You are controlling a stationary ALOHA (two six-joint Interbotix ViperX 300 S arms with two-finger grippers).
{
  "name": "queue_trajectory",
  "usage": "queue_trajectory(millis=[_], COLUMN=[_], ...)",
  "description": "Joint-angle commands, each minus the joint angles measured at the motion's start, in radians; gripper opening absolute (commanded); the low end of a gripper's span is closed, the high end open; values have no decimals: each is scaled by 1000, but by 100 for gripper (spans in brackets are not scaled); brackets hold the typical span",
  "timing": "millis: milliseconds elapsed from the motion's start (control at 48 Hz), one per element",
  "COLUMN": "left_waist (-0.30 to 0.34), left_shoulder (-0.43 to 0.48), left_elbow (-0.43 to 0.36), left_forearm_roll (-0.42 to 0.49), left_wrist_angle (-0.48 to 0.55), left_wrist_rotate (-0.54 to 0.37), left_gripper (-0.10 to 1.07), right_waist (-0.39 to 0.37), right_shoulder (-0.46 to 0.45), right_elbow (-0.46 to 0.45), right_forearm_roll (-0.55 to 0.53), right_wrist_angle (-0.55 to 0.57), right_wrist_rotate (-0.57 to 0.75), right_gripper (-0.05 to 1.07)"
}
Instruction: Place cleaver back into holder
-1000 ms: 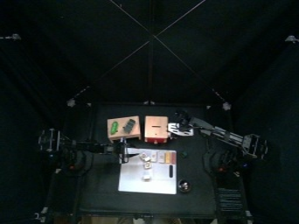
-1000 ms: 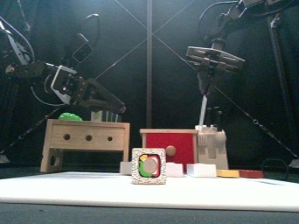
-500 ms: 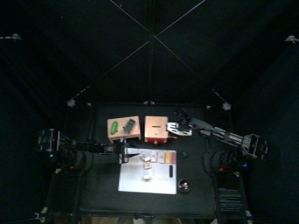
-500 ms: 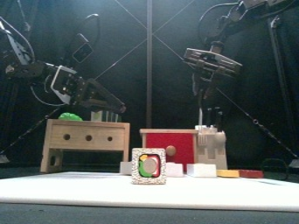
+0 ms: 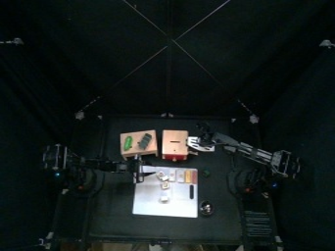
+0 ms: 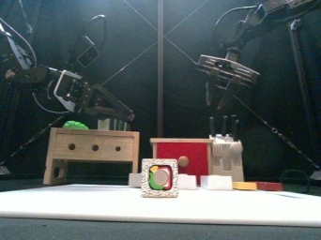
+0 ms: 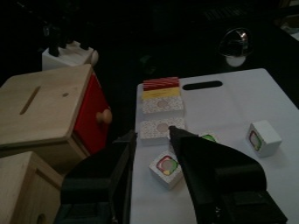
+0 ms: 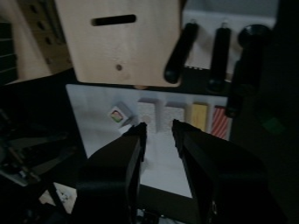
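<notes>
Where the black desk (image 5: pixel 112 211) meets the front camera, a flat white mat (image 6: pixel 163 202) lies in front of the orange-brown block (image 6: pixel 189 148), and a small picture card (image 6: pixel 160 178) stands upright on it. Between card and block runs a low row of little rectangular tiles (image 7: pixel 163 92), red, yellow and speckled; both wrist views separate them.

From the front the block shows a glossy red face with a round knob. The right wrist view instead shows its pale wooden top with a dark slot. Left of the block is a tan wooden box (image 6: pixel 92 150) with round holes and something green (image 6: pixel 78 125) on top.

Touching the block's right side is the whitish holder (image 6: pixel 227 161). Three dark handles stand upright out of it. The one nearest the block reads as the cleaver (image 8: pixel 181 52), its blade hidden down in the holder.

The right gripper (image 8: pixel 156 127) hangs above those handles, its fingers parted and holding nothing, well clear of the handle tops in the front view. Left of the block, in front of the tan box, the left gripper (image 7: pixel 152 162) rests with fingers spread wide and empty.
</notes>
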Motion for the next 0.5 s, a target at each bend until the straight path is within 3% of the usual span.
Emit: queue_trajectory(millis=[0, 479], left_waist=[5, 11], left_shoulder=[-26, -57], left_elbow=[-9, 0], left_forearm_roll=[2, 0], left_wrist_angle=[-3, -3], left_wrist_rotate=[2, 0], left_gripper=[77, 77], right_waist=[-5, -25], right_shoulder=[-41, -124], right_elbow=[17, 121], right_forearm_roll=[-2, -26], right_wrist_angle=[-11, -69], right_wrist_rotate=[0, 3], right_gripper=[71, 71])
